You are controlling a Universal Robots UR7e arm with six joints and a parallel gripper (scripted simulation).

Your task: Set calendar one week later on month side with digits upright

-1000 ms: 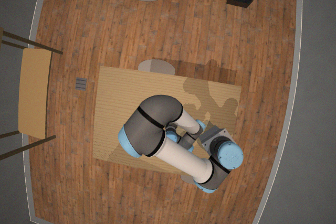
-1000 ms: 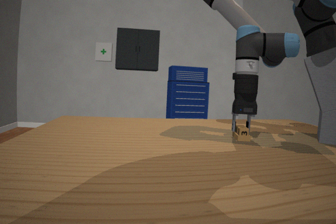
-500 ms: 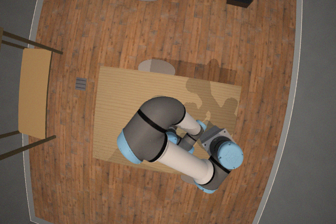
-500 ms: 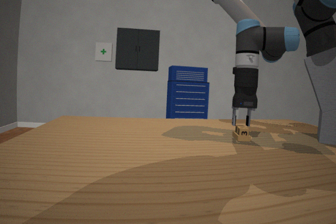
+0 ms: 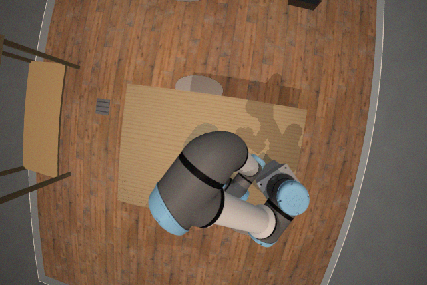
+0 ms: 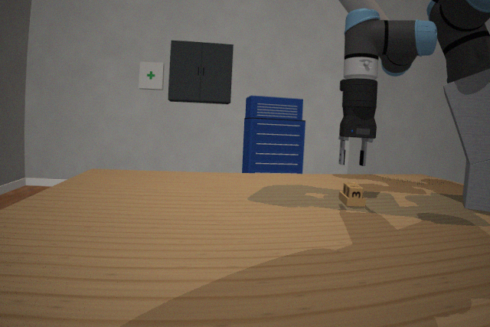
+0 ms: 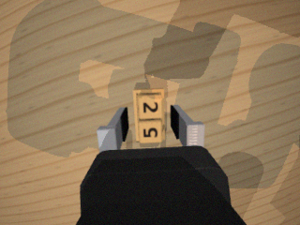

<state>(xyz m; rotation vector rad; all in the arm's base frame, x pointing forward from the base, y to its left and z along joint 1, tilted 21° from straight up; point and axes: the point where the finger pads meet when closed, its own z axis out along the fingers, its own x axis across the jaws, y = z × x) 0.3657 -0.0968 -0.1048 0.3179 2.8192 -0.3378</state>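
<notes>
The small wooden calendar tray stands on the table at the far right, with two cubes in it side by side. From the side view one cube shows a 3. In the wrist view the cubes' top faces read 2 and 5, lying sideways to me, inside the tray. My gripper hangs straight above the tray, well clear of it, open and empty. In the wrist view the fingers frame the tray from above. The arm hides the tray in the overhead view.
The grey robot base stands at the right edge of the table. A blue drawer cabinet and a dark wall cabinet are behind the table. A second table stands off to the left.
</notes>
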